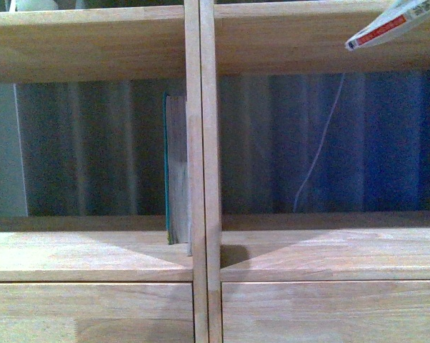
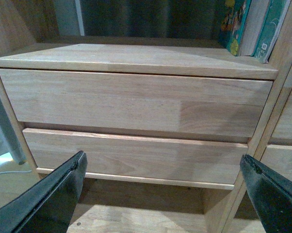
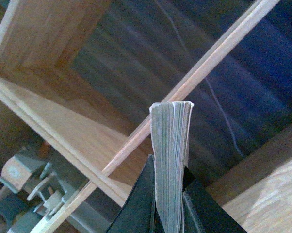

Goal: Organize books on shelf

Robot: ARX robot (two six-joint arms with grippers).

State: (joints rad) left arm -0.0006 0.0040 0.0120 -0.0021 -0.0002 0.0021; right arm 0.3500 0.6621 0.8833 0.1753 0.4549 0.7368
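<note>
Left gripper (image 2: 161, 158): jaws spread wide, black fingers (image 2: 54, 199) at lower left and lower right corners of its wrist frame. Right gripper (image 3: 168, 167): bottom centre of its wrist frame, fingers (image 3: 138, 208) pressed against both faces of the paperback (image 3: 171, 131).

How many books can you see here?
3: two teal-edged books stand in the left compartment of the shelf, against its divider; a paperback is held by the right gripper.

Homelike room — wooden bookcase (image 1: 93, 257), picture books (image 2: 235, 24), curtain (image 1: 93, 143) behind.
</note>
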